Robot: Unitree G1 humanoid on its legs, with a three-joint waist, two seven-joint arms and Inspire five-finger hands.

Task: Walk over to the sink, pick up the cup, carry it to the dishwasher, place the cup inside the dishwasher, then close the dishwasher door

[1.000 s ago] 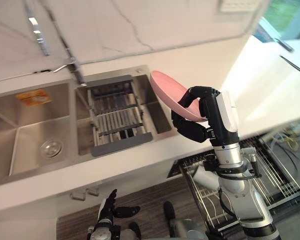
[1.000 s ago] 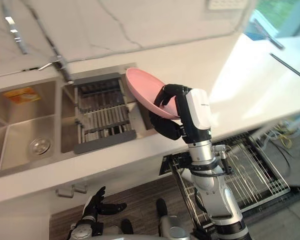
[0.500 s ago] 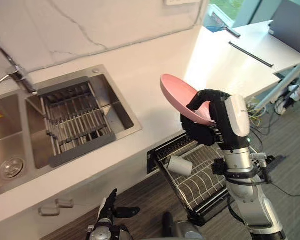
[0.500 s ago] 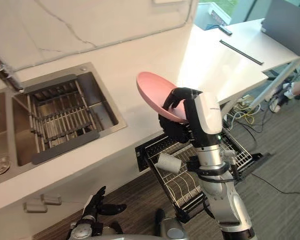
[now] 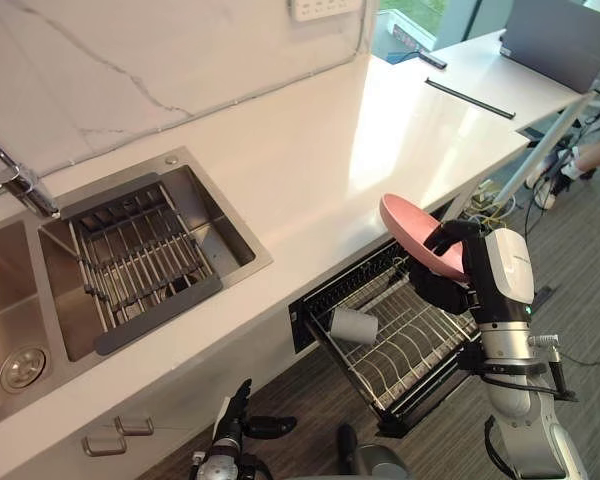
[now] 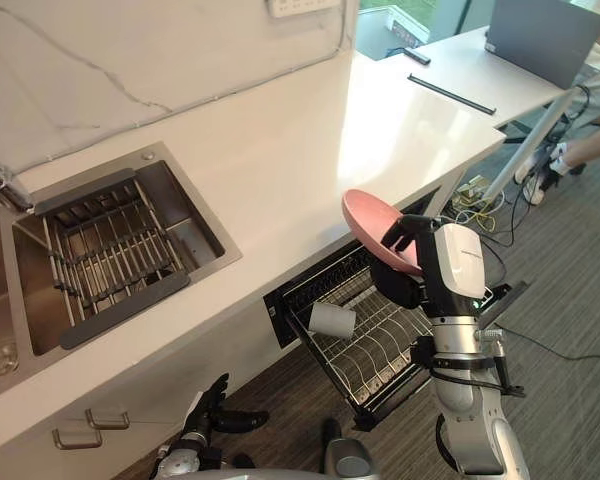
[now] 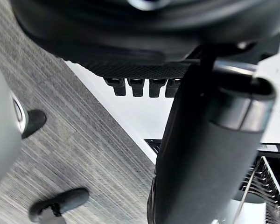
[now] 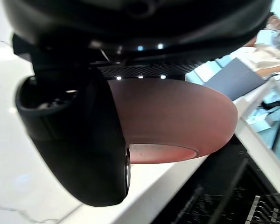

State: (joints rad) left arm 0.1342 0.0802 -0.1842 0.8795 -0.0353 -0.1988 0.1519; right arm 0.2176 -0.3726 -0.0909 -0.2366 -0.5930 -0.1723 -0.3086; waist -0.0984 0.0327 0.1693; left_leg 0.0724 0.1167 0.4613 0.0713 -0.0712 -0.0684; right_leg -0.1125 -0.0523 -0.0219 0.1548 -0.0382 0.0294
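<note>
My right hand [image 5: 442, 287] is shut on a pink bowl [image 5: 410, 231], fingers inside the rim and thumb under it. It holds the tilted bowl [image 6: 371, 221] just past the counter's front edge, above the pulled-out dishwasher rack [image 5: 417, 350]. The right wrist view has the bowl's underside [image 8: 177, 119] past the thumb [image 8: 79, 144]. A pale cup [image 5: 353, 325] lies on its side at the rack's near left end. Low by the floor, my left hand [image 5: 236, 408] hangs with straight fingers [image 7: 140, 86] and holds nothing.
The double steel sink [image 5: 225, 235] with a drain rack [image 5: 140, 262] and a faucet [image 5: 15, 182] is to the left. White counter [image 5: 320, 150] runs right to a desk with a laptop [image 5: 560, 40]. A person's legs [image 6: 575, 100] are at the far right.
The camera has swung right, off the sink and toward the dishwasher. My right hand has carried the pink bowl from above the counter down and out over the open rack.
</note>
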